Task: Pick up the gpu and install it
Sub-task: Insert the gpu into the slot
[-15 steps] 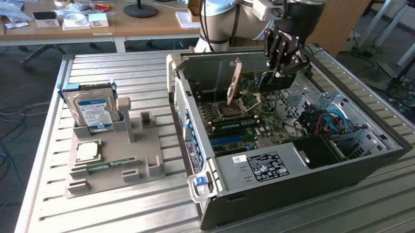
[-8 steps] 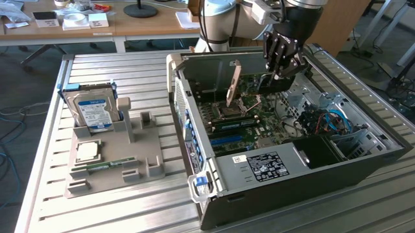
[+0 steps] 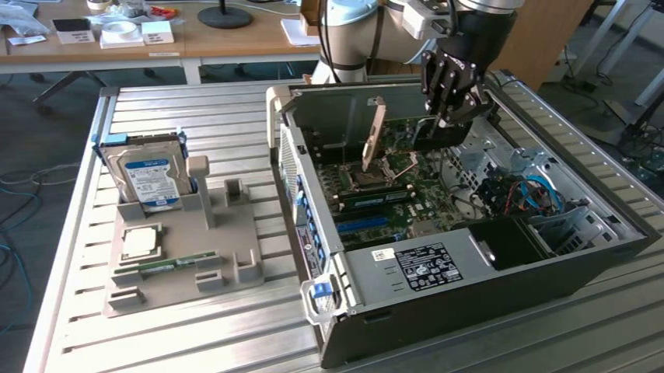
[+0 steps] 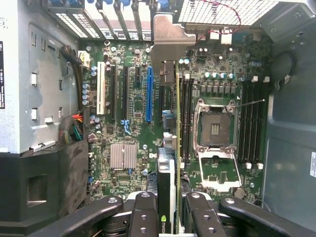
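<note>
The end effector is black all over, built of jointed linkage bars. Seen from the wrist, its two inner fingers are matt black blocks with small round holes down their faces. They are flanked by curved outer links, each capped by a silver pivot pin. Directly above the end effector sits a glossy black wrist cylinder. Beyond that come a grey joint housing and a pale grey arm tube.
</note>
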Robot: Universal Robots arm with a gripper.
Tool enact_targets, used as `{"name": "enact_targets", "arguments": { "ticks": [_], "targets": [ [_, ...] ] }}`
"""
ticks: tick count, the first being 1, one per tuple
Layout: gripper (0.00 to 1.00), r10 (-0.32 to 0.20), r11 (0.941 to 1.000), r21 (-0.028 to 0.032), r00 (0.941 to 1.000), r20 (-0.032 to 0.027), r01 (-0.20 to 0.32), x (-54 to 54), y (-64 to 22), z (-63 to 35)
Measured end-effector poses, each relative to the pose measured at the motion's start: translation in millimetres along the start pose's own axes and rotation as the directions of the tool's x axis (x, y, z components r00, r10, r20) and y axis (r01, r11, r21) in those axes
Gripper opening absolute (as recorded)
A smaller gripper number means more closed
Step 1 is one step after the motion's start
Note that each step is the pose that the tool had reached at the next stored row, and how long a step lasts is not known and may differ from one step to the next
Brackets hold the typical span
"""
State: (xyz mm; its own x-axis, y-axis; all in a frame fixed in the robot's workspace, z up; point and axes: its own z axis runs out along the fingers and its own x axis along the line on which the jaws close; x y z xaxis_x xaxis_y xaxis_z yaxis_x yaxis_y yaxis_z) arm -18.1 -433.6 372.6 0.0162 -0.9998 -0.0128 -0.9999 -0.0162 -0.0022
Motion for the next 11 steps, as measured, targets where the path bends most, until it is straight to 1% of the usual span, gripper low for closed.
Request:
{"name": "enact_targets", "arguments": {
  "ticks": [7,11],
  "targets": [
    [0.27,0.000,1.0000,0.0000,1.0000,0.0000,0.000,0.0,0.0,0.0],
    [0.27,0.000,1.0000,0.0000,1.0000,0.0010,0.000,0.0,2.6,3.2]
  ]
}}
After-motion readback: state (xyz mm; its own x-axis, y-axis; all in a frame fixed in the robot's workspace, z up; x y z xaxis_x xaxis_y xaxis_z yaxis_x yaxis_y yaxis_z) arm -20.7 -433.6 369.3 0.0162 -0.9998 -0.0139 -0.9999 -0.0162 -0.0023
